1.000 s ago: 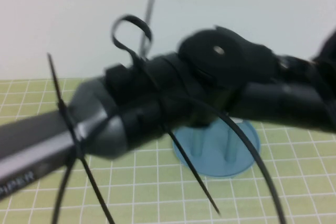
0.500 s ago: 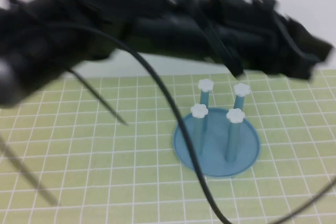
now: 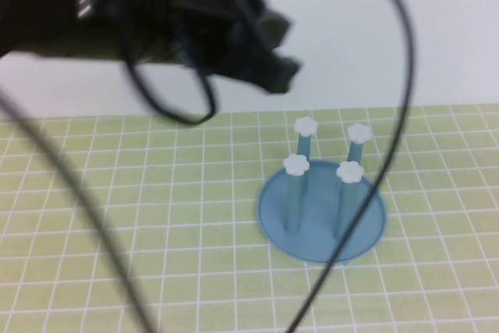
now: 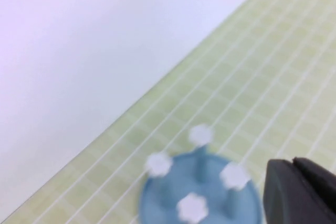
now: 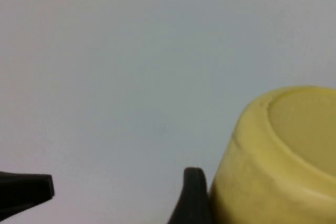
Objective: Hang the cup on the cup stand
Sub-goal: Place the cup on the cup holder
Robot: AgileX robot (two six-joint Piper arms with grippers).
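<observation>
The cup stand is a round blue base with four upright blue pegs topped by white flower caps, right of the mat's centre. It also shows in the left wrist view. My left gripper is a dark blurred shape held high, up and left of the stand, with its fingers together and empty. My right gripper holds the pale-yellow cup, one black finger pressed against the cup's side and the cup's flat end facing the camera, with only the white wall behind. I cannot make out the right gripper in the high view.
A green gridded mat covers the table up to a white wall. Black cables loop across the high view, one passing in front of the stand.
The black arm that covered the high view has swept up and to the left, uncovering the whole stand. The stand has not moved.
</observation>
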